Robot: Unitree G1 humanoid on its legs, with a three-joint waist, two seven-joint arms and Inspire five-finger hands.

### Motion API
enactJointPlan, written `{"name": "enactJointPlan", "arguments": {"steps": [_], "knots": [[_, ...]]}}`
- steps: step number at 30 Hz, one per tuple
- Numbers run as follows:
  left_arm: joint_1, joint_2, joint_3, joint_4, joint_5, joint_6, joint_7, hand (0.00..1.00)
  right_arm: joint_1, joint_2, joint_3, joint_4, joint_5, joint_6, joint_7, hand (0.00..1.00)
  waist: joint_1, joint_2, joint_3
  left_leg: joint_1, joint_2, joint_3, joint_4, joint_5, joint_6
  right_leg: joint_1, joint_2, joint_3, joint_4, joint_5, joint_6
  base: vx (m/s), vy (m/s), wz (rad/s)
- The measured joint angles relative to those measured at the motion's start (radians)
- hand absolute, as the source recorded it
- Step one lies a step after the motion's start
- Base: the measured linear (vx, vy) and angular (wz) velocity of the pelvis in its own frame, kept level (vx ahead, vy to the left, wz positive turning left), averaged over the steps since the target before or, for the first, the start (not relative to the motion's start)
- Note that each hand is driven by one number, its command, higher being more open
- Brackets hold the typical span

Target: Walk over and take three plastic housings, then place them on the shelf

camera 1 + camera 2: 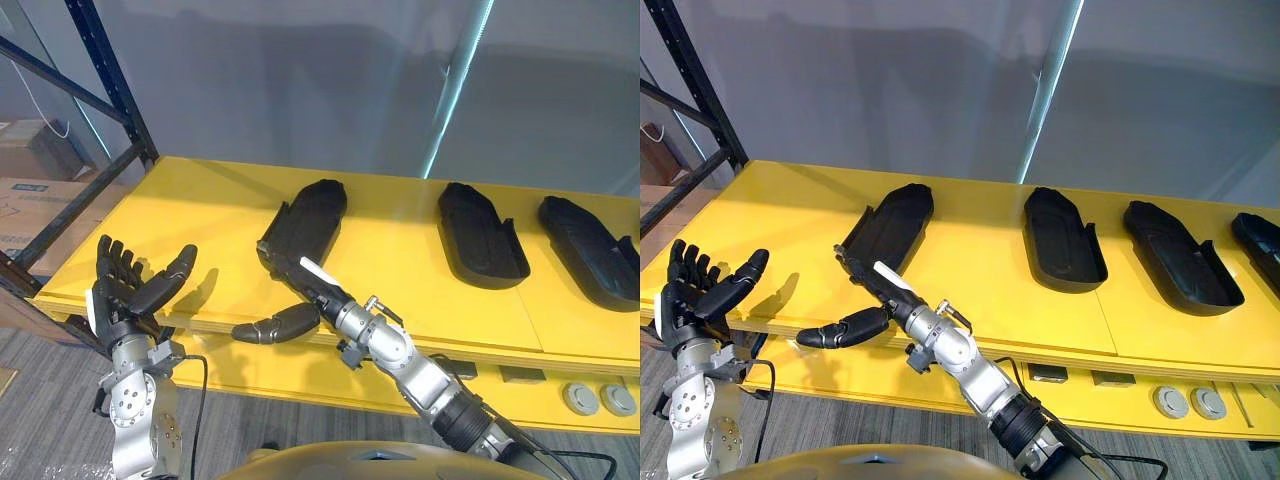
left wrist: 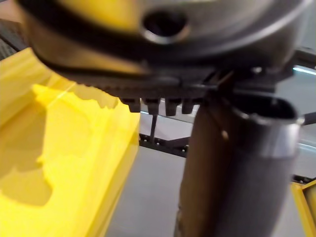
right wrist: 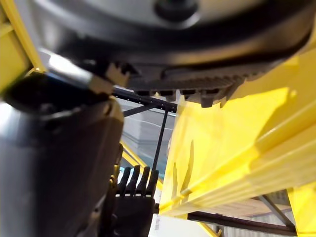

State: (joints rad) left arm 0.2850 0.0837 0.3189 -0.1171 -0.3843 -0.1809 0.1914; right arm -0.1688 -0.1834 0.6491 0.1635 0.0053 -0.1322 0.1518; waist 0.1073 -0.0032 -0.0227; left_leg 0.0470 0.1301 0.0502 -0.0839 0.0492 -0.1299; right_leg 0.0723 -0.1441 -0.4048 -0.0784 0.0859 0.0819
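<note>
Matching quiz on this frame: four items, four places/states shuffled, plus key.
Items
1. left hand
2. right hand
3. second housing from the left
4. grey discs

Places/states
A. below the yellow top's front edge, at the right
B. fingers straight, reaching the near end of the leftmost housing
C. open and raised by the yellow top's front left corner
D. lying on the yellow top, apart from both hands

Pairs: 1-C, 2-B, 3-D, 4-A
</note>
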Motion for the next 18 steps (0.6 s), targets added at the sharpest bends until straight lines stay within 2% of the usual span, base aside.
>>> {"name": "enactJointPlan", "arguments": {"steps": [7,11,12,13,15,18], "knots": [[0.000,-0.009,0.000,-0.012,0.000,0.000,0.000,1.00,0.002,0.000,-0.034,0.000,-0.001,-0.002,-0.011,1.00,-0.001,0.005,0.025,0.015,0.005,0.001,0.000,-0.003,-0.001,0.016,0.006,0.000,0.000,-0.005,0.003,0.00,0.000,0.00],[0.000,-0.009,0.000,-0.021,-0.002,0.000,-0.001,1.00,0.002,-0.002,-0.052,-0.003,0.011,-0.027,-0.004,1.00,0.000,0.003,0.037,0.015,0.006,0.002,0.000,-0.008,0.003,0.015,0.007,0.000,0.000,-0.007,0.004,0.00,0.000,0.00],[0.000,-0.009,0.000,-0.021,-0.006,-0.001,-0.003,1.00,0.002,-0.007,-0.053,-0.014,0.120,-0.035,0.012,1.00,0.000,0.001,0.037,0.015,0.006,0.003,0.001,-0.007,0.001,0.015,0.008,0.001,0.000,-0.007,0.004,0.00,0.000,0.00],[0.000,-0.009,0.000,-0.021,-0.006,-0.002,-0.005,1.00,0.003,-0.007,-0.061,-0.027,0.167,-0.035,0.018,1.00,0.000,0.000,0.038,0.015,0.006,0.003,0.001,-0.007,0.000,0.015,0.008,0.001,0.000,-0.007,0.004,0.00,0.000,0.00],[-0.001,-0.010,0.000,-0.026,-0.052,-0.017,-0.034,1.00,0.029,0.016,-0.152,-0.130,0.372,-0.057,0.030,1.00,0.002,0.001,0.050,0.015,0.006,0.004,0.001,-0.008,-0.001,0.015,0.008,0.002,0.000,-0.006,0.005,0.00,0.000,0.00],[-0.001,-0.025,0.015,-0.059,-0.086,-0.036,-0.059,1.00,0.046,0.076,-0.320,-0.276,0.495,-0.144,0.023,1.00,0.000,0.005,0.060,0.018,0.006,0.013,0.002,-0.011,-0.001,0.012,0.009,0.011,0.000,-0.005,0.006,0.00,0.001,-0.07]]}}
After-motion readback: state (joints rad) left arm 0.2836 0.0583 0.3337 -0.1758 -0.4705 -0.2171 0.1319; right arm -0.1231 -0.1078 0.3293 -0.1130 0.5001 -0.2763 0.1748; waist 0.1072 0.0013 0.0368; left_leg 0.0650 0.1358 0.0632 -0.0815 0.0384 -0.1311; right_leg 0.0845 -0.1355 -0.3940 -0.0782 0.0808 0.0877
